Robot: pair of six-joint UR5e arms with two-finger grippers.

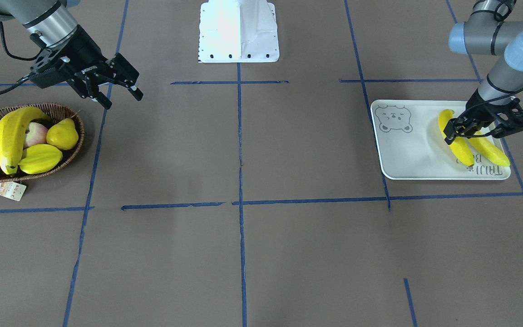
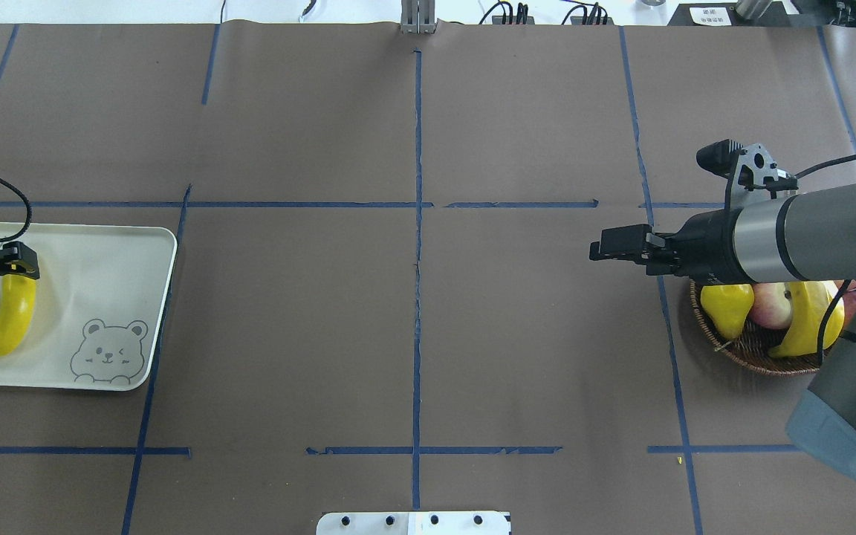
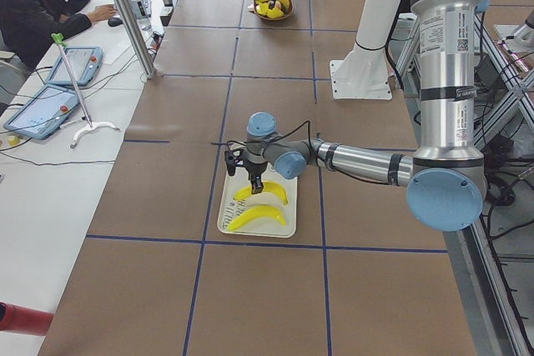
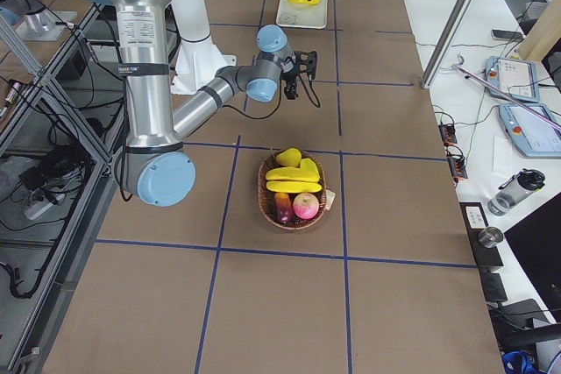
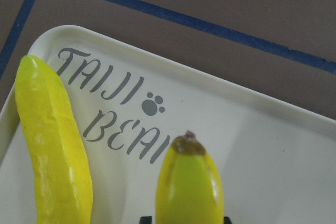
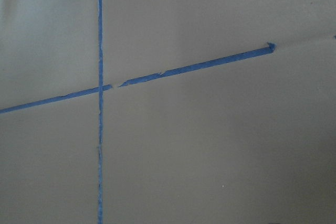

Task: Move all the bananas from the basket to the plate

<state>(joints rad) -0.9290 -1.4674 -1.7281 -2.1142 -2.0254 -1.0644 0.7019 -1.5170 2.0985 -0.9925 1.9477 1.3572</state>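
Placement of banana 2 on the plate (image 1: 407,154), more fruit waiting in the wicker basket (image 1: 73,150).
Left gripper (image 1: 471,134) sits low over the bear-print tray, its jaws opening around the banana it just set down, just beside the other banana (image 1: 493,152) (letting go looks like the immediate job). Right gripper (image 1: 123,99) hangs spread wide and empty near the basket, where at least 1 basket banana (image 1: 9,136) lies against a pear (image 1: 61,134) and starfruit (image 1: 39,159); next it must drop over that banana and pinch across its middle.

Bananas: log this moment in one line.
plate: two bananas | left hand: opening, releasing banana | right hand: open, beside basket | basket banana: waiting
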